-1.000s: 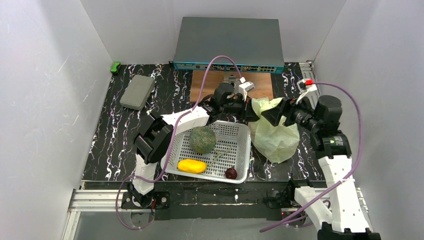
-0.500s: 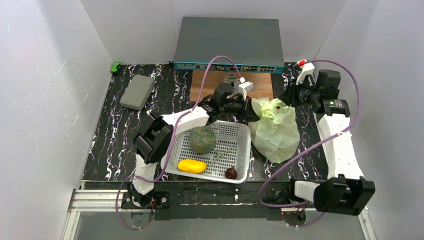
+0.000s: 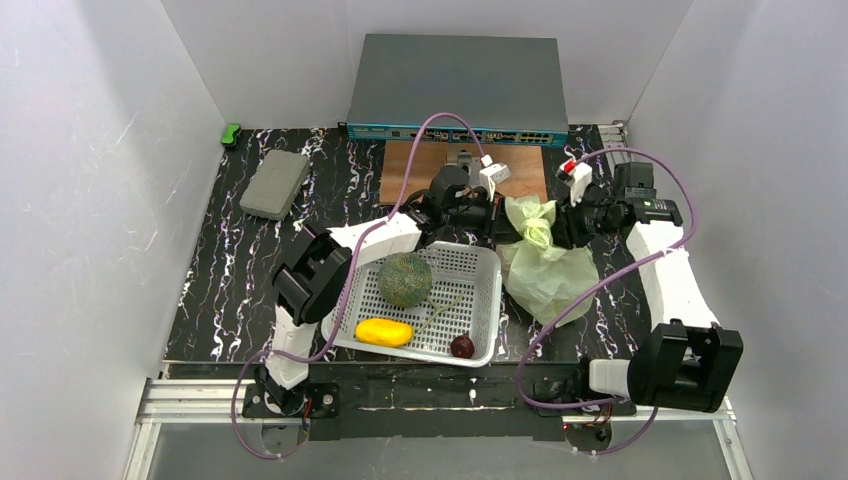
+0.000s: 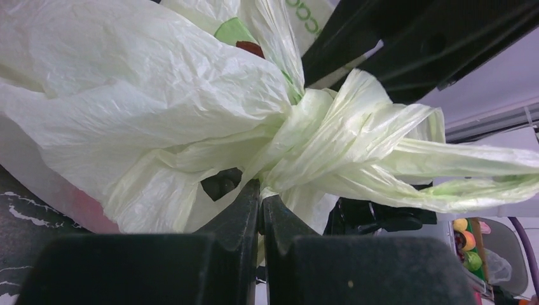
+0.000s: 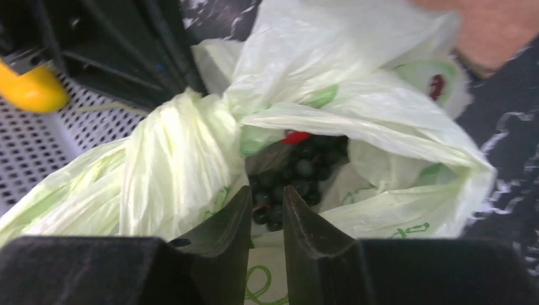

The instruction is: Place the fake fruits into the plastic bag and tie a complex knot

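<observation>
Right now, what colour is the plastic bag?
Pale, translucent yellow-green; the plastic bag shows best in the left wrist view.

The black, white-veined table [image 3: 240,280] carried a grey network switch [image 3: 455,80] at its far edge, a wooden board [image 3: 420,165] just before it, a grey pad [image 3: 274,184] and a small green object [image 3: 231,133] to the left, and nearer the arms a white basket [image 3: 493,305] with the plastic bag [image 3: 550,280] just beside it.

**Scant print, mostly illegible**

On the plastic bag [image 4: 159,95], above and to the right of the left gripper [image 4: 260,190], green letters [image 4: 309,16] run off the frame's top edge. Only "CC" can be made out. Seen between the right gripper's [image 5: 266,203] fingers, green looping print [image 5: 267,279] on the same bag is too cropped to read. Beyond both grippers, the network switch's [image 3: 455,75] port markings are too small to read.
</observation>
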You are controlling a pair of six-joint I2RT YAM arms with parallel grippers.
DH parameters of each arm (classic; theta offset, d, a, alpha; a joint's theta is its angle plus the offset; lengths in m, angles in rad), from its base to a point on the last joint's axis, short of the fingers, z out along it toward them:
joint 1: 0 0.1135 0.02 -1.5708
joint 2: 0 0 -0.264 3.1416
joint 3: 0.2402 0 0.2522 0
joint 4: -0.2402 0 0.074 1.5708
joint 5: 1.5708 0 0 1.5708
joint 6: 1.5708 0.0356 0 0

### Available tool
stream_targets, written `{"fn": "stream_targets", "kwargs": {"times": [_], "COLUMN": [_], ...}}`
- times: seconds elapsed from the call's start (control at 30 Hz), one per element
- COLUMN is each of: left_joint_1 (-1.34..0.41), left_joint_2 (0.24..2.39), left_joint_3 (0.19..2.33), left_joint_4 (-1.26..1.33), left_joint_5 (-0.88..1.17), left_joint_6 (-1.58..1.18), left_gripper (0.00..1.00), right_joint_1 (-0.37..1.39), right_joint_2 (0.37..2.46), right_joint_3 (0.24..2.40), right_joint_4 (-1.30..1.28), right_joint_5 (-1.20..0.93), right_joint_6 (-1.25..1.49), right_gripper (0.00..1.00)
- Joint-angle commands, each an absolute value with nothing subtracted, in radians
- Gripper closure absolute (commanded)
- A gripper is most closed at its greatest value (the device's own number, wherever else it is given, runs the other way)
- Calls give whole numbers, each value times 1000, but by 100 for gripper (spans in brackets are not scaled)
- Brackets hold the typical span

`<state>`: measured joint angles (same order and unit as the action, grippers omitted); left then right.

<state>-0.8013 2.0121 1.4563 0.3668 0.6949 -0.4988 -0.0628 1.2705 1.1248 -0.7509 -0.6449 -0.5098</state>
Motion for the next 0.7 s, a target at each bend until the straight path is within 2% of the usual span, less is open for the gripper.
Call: {"fn": "stream_targets", "kwargs": {"times": [0.0, 0.3, 0.67], "left_joint_1": [-799, -809, -809], "left_joint_2": [2029, 2093, 2044], "left_joint_3": [1489, 1564, 1495], "left_joint_4": [464, 632, 772], "left_joint_5": [777, 912, 1046], "left_joint_6": [-551, -691, -756], "left_gripper": [100, 100, 100], "right_joint_1": [-61, 0, 97], "right_joint_2": [1292, 1328, 1297], "right_joint_3": [1115, 1107, 1037], "right_joint_4": [-875, -797, -324], "right_joint_5": [-807, -996, -1000], "right_joint_6": [-575, -404, -11], "right_gripper": [64, 35, 25]}}
